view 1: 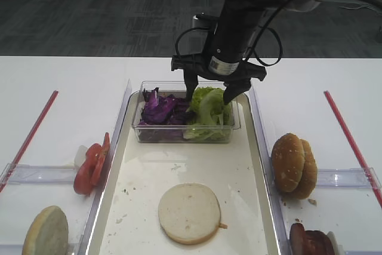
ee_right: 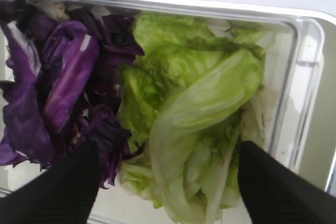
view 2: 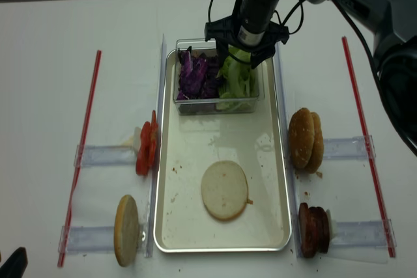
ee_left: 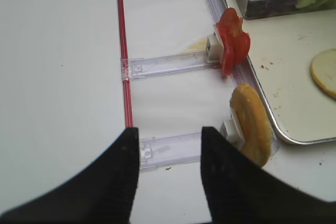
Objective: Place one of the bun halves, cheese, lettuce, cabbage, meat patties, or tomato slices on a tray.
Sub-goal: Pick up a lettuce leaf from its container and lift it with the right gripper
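My right gripper (view 1: 209,97) (view 2: 238,61) (ee_right: 167,146) is open, its fingers just above the clear tub on either side of the lettuce (view 1: 209,111) (ee_right: 199,103). The left finger hovers above the purple cabbage (view 1: 161,111) (ee_right: 58,82). A pale bun half (view 1: 189,213) (view 2: 225,190) lies flat on the tray (view 1: 239,165) (view 2: 260,161). My left gripper (ee_left: 169,132) hangs open and empty over the table, left of the tray. Tomato slices (view 1: 92,165) (ee_left: 232,40) and another bun half (view 1: 46,231) (ee_left: 252,124) stand on edge there. Cheese is out of view.
The clear tub (ee_right: 299,77) sits at the tray's far end. Right of the tray stand golden bun tops (view 1: 293,164) and meat patties (view 1: 310,240) in clear plastic holders. Red strips (view 1: 30,138) (view 1: 352,141) run along both sides of the table.
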Robot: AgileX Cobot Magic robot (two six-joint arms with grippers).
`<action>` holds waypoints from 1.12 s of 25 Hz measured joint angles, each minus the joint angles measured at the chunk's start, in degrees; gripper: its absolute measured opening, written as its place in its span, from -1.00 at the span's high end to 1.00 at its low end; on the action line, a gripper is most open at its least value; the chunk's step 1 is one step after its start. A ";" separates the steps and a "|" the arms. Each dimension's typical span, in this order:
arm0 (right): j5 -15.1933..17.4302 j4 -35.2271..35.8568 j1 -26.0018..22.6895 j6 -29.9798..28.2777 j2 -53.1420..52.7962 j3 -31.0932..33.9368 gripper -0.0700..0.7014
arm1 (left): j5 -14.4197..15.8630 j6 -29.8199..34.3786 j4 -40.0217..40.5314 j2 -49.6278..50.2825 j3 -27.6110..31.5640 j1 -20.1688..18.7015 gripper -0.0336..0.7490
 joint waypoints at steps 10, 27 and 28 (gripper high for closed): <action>-1.47 -0.83 1.47 -0.09 3.04 -0.10 -0.60 | 0.00 0.00 0.00 0.00 0.00 0.00 0.22; -0.04 -1.86 1.47 -1.83 3.41 -0.19 0.32 | 0.00 0.00 0.00 0.00 0.00 0.00 0.22; 0.21 -1.86 1.47 -1.83 3.41 -0.19 0.36 | 0.00 0.00 0.00 0.00 0.00 0.00 0.22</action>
